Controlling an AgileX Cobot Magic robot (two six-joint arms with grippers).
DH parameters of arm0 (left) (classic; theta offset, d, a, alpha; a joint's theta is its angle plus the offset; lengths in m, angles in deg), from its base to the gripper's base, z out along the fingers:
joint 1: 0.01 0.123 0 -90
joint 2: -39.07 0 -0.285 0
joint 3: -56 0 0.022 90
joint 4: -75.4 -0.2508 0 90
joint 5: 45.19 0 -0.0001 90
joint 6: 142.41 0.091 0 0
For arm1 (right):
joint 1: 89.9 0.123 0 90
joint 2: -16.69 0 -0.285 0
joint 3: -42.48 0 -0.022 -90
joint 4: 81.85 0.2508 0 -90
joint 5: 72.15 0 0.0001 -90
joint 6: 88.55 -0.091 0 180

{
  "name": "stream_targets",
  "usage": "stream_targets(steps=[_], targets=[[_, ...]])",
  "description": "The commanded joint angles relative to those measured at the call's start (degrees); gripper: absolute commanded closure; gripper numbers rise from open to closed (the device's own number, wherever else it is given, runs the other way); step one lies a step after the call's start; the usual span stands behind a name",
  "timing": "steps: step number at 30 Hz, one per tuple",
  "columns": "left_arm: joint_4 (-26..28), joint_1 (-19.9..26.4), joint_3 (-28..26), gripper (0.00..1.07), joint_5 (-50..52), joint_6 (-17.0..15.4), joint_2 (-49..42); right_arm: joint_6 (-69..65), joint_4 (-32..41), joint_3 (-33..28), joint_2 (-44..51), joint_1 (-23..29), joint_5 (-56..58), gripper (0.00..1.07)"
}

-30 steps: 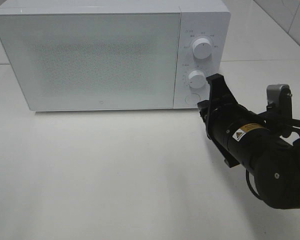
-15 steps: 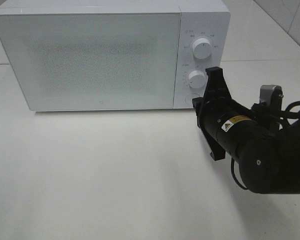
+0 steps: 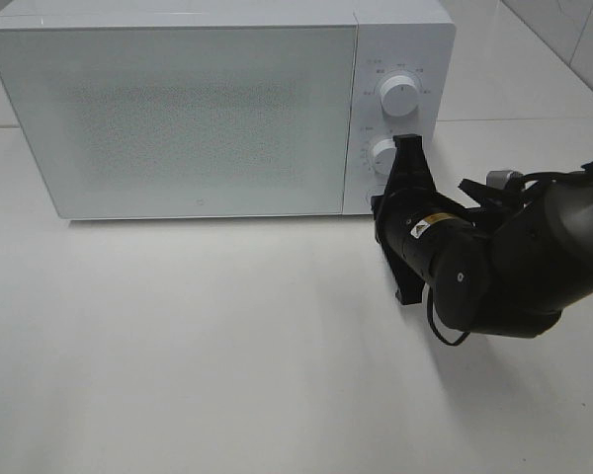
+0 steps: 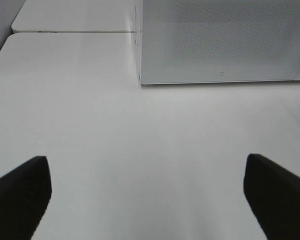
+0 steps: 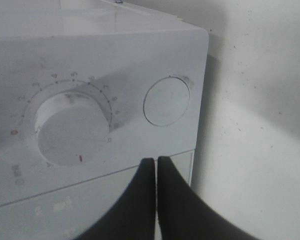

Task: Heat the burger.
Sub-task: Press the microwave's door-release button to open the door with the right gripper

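The burger is out of view; the white microwave (image 3: 178,109) has its door shut and I cannot see inside. My right gripper (image 3: 380,204) is shut and empty, its tips right at the control panel below the lower knob (image 3: 382,153). In the right wrist view the shut fingertips (image 5: 156,161) sit close to the round button (image 5: 166,101) and the dial (image 5: 72,131). My left gripper (image 4: 150,200) is open and empty over bare white table, facing the microwave's door (image 4: 225,40) from a distance. It does not show in the exterior high view.
The microwave has an upper knob (image 3: 399,96) above the lower one. The white table (image 3: 227,346) stretches in front of it. The right arm's black body (image 3: 504,262) lies at the table's right side.
My right arm has moved left and closer to the microwave's control panel, and its wrist has rolled. The gripper now covers the round button.
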Motion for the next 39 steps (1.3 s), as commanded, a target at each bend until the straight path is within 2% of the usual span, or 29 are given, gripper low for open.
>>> stream_targets(steps=[1,16,39], targets=[[0.46,0.34,0.17,0.06,0.40,0.00,-0.97,-0.23,-0.63,1.43,-0.63,-1.09,0.97,1.07],[0.46,0.34,0.17,0.06,0.40,0.00,-0.97,-0.34,-0.29,6.42,-5.61,-2.64,2.69,1.07],[0.46,0.34,0.17,0.06,0.40,0.00,-0.97,0.63,0.52,8.88,-7.91,-3.84,-1.03,1.07]])
